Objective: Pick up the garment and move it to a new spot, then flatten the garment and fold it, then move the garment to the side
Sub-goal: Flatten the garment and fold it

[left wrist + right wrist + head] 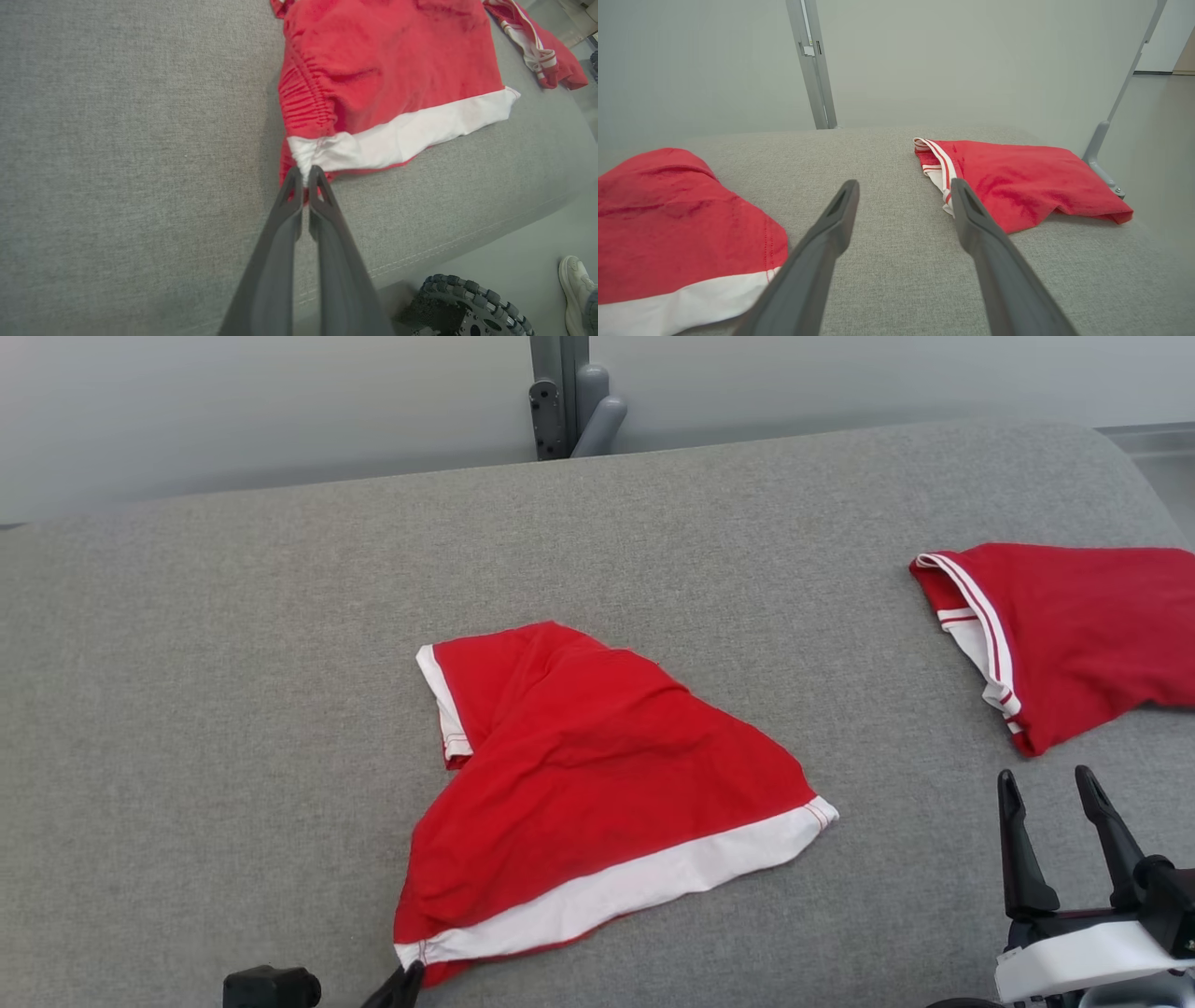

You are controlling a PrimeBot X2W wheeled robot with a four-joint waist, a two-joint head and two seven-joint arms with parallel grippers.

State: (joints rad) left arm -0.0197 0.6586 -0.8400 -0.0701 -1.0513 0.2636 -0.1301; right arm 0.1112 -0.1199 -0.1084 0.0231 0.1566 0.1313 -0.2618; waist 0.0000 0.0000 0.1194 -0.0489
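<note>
Grey fabric tabletop [233,663] carries a red garment [597,775]. Left tool [304,172] is clenched on its white-banded corner. Right tool [903,186] hangs released beside a second red garment [1031,182].

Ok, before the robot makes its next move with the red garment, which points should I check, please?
1. The left hand shut on the garment's white-banded corner: ok.
2. The right hand open, holding nothing: ok.
3. The garment lying flat: not ok, bunched and creased.
4. Bare grey surface on the robot's left: ok.
5. The second red garment apart from the held one: ok.
6. How many layers are pinched: cannot tell.
</note>
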